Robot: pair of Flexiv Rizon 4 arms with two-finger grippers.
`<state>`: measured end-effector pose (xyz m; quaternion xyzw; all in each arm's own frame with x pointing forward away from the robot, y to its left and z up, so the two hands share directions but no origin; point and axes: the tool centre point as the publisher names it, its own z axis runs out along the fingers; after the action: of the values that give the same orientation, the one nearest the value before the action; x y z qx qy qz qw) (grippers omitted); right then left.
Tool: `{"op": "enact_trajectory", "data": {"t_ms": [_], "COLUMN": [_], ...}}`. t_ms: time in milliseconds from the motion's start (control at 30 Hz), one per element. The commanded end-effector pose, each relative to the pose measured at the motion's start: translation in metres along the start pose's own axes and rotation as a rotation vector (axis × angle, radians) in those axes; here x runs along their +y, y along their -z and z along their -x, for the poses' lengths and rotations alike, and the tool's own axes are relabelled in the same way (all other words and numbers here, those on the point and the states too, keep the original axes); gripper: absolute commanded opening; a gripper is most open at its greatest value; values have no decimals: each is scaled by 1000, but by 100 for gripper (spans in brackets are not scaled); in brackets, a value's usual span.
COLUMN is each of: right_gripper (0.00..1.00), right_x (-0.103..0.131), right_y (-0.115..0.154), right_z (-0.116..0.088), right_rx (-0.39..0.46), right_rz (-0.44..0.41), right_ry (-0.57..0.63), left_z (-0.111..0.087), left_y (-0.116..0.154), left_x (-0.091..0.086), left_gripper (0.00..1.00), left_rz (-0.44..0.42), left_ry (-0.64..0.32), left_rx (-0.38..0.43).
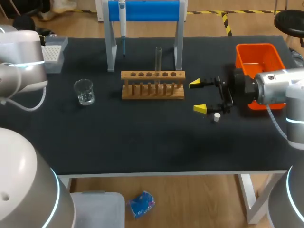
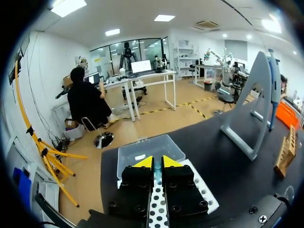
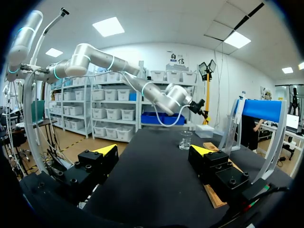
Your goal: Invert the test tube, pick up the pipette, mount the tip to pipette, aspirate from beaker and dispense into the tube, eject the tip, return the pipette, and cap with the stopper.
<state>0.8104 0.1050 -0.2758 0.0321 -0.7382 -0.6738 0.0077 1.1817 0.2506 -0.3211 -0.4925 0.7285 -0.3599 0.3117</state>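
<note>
Only the head view showed the small white stopper (image 1: 216, 117) lying just beside the right gripper (image 1: 199, 96), its fingers spread wide around nothing, and the clear glass test tube (image 1: 158, 58) upright in the wooden rack (image 1: 152, 88). Only the left wrist view showed the left gripper (image 2: 154, 162), fingers closed on something, above the white perforated tip box (image 2: 205, 192).

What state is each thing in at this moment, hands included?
Test tube: upright in the rack, uncapped.
Pipette: hanging on the blue stand.
Beaker: upright, a little clear liquid inside.
Stopper: lying loose on the table.
Left hand: shut, over the tip box.
Right hand: open, empty.
</note>
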Motion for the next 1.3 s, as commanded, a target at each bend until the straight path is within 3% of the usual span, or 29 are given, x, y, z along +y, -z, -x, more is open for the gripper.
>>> {"op": "enact_trajectory", "data": {"t_ms": [33,267,500,833,1200,1300], "right_gripper": [100,100,100,100,100,100], "right_x": [-1,-1,-1,-1,-1,-1], "right_y": [0,0,0,0,0,0], "right_z": [0,0,0,0,0,0], "right_rx": [0,0,0,0,0,0], "right_rz": [1,1,1,1,1,1], "right_ry": [1,1,1,1,1,1], "left_z": [-4,-13,-47,-133,-256,-286], "left_y": [20,42,90,165,230,240], "left_x": [-9,-28,-47,-48,-42,-37], "left_gripper": [0,0,0,0,0,0], "left_rz": [-2,-23,-57,-62,-54,-43], "left_ry": [-7,-33,-111,-300,-433,-454], "left_rx": [-2,-4,111,326,590,618]}}
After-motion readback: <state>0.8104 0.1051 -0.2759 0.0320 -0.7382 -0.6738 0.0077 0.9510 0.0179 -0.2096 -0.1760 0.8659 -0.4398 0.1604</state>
